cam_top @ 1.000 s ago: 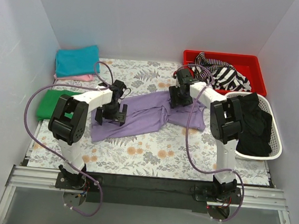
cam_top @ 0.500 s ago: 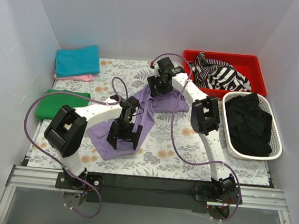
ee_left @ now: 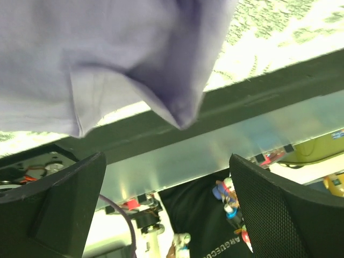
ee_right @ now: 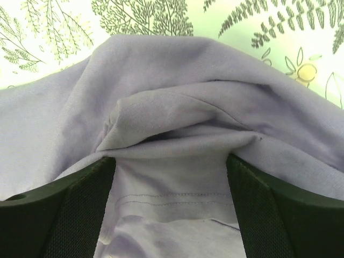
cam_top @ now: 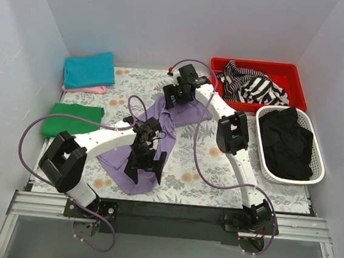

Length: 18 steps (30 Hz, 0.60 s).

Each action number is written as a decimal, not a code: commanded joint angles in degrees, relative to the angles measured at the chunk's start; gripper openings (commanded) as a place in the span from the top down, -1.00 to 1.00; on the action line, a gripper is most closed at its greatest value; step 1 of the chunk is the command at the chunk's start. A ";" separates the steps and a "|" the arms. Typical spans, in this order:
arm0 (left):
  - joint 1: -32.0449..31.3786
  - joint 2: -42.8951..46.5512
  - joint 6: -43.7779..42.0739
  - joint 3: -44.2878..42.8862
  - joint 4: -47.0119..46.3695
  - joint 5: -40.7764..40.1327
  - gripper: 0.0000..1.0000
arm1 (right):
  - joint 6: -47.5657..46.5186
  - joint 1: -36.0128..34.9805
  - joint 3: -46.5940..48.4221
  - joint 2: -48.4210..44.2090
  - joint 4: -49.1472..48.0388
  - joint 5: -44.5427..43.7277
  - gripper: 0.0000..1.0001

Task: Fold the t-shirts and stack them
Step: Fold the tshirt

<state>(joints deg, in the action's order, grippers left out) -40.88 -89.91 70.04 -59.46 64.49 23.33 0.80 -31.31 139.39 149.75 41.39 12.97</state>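
Top camera looks down; wrist cameras sit close on purple t-shirt (cam_top: 168, 121)

The left arm (cam_top: 101, 139) bends low toward the near edge of the table (cam_top: 197, 181), its left gripper (cam_top: 144, 168) spread wide. The right arm (cam_top: 232, 132) stretches far back, and the right gripper (cam_top: 176, 96) has its fingers parted too.

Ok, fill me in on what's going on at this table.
Two robot arms are working on a purple t-shirt, which lies crumpled and unfolded on the flowered table. The right hand is at its far end, fingers wide around a bunched fold. The left hand hangs open by its near end. At the left sit a folded teal shirt on a pink shirt, and a green shirt.
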 commanded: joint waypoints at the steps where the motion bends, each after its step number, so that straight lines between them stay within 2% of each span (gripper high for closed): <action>1: -0.16 5.17 2.90 -0.82 2.91 1.31 -0.96 | -2.12 0.28 0.35 4.41 -1.03 0.04 -0.81; 4: -0.07 6.15 3.44 -5.82 6.24 -6.25 -0.96 | -1.33 0.99 -1.91 1.17 -4.54 0.82 -0.80; 5: -0.07 4.32 3.52 -7.93 7.48 -14.98 -0.96 | -1.24 0.99 -2.98 -2.24 -7.34 0.83 -0.79; 6: 0.01 2.91 3.35 -12.13 8.45 -18.38 -0.96 | -1.24 0.73 -3.94 -4.36 -8.59 -0.13 -0.79; 8: 0.45 -1.47 1.51 -14.97 7.85 -26.45 -0.96 | -1.24 0.64 -7.81 -10.93 -12.62 -1.37 -0.81; 13: 4.49 -12.11 -3.85 -23.23 -1.36 -30.97 -0.96 | -2.38 0.64 -13.35 -20.54 -13.96 -7.43 -0.81; 15: 6.59 -17.37 -5.44 -25.78 -1.65 -34.12 -0.97 | -3.26 0.64 -18.09 -24.23 -13.96 -9.80 -0.81; 18: 10.45 -20.56 -7.11 -27.46 -5.24 -35.28 -0.96 | -3.79 0.64 -25.45 -28.10 -14.23 -14.62 -0.80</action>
<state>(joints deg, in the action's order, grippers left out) -34.20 -109.10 66.02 -84.99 62.72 -5.89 -1.52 -30.85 119.04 126.28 29.56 4.34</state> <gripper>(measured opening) 0.982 0.903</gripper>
